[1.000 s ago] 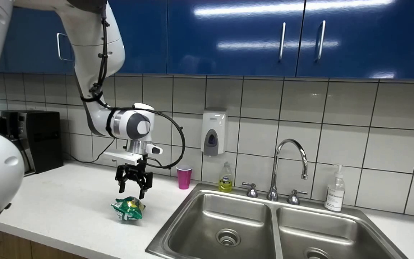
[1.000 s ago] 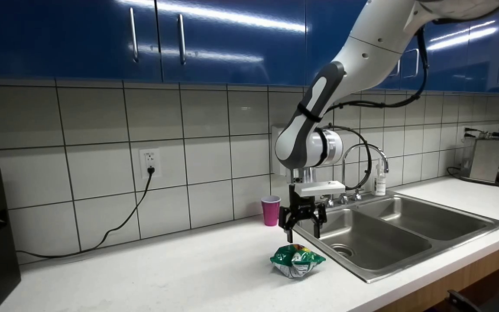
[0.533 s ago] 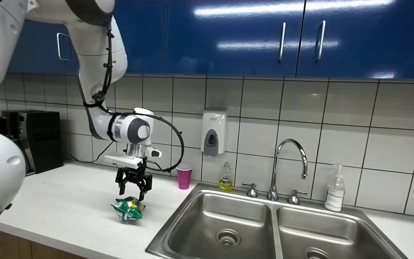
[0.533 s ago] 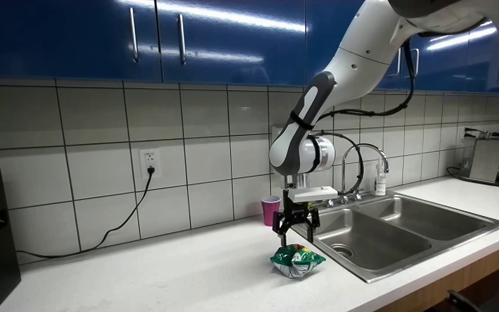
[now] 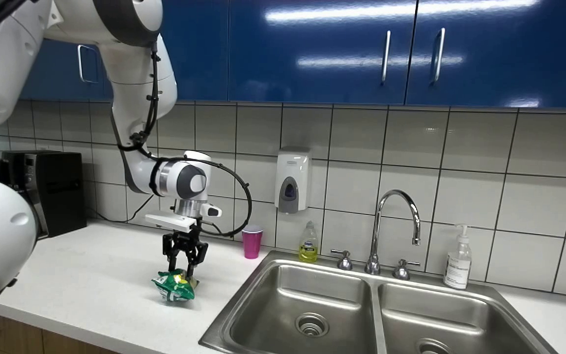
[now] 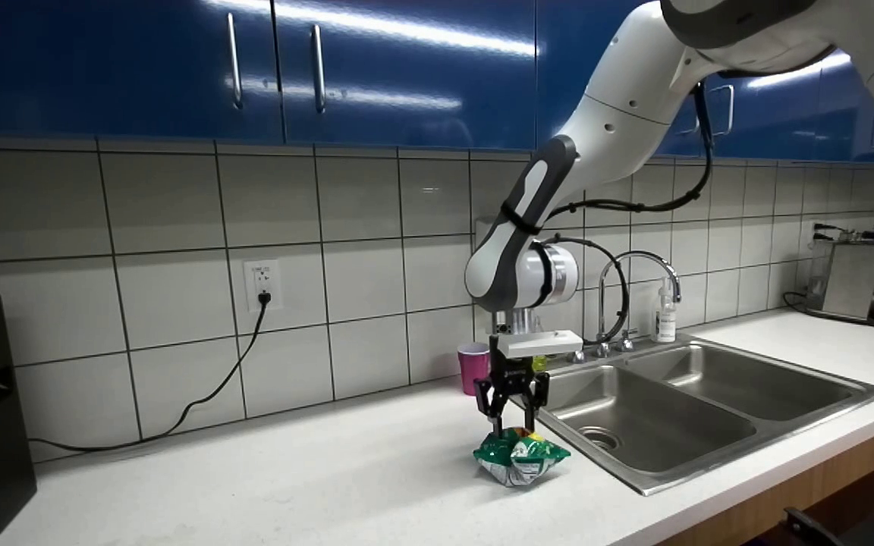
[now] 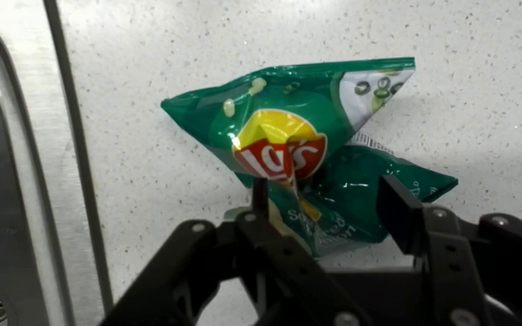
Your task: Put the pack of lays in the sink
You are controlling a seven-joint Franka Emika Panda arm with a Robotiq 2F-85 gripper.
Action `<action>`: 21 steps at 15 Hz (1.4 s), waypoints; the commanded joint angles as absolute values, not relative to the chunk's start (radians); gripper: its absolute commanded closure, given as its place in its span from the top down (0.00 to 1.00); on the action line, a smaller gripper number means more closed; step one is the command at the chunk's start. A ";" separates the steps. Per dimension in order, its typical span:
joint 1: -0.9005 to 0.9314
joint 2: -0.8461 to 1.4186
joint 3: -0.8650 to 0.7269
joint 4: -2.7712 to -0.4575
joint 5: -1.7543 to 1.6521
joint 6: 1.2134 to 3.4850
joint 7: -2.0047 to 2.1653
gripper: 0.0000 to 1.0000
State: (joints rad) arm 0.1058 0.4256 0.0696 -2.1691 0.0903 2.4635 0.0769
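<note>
Beside the sink (image 5: 377, 314) lies a creased green Lay's pack (image 7: 304, 151), gripper (image 7: 325, 197) half spread, holding nothing

Between hand (image 5: 181, 272) and sink (image 5: 245, 295) lies open room; the pink cup (image 5: 252, 245) stands behind, its gap hard to judge.

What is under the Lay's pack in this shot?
The Lay's pack rests on the speckled countertop; the patch directly beneath is covered by it and cannot be seen.
</note>
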 commanded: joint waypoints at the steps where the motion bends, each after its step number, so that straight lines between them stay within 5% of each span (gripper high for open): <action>1: 0.106 0.442 0.076 -2.142 0.096 2.460 0.093 0.35; 6: 0.105 0.455 0.076 -2.132 0.098 2.459 0.093 0.00; 21: 0.118 0.415 0.080 -2.138 0.100 2.452 0.115 0.00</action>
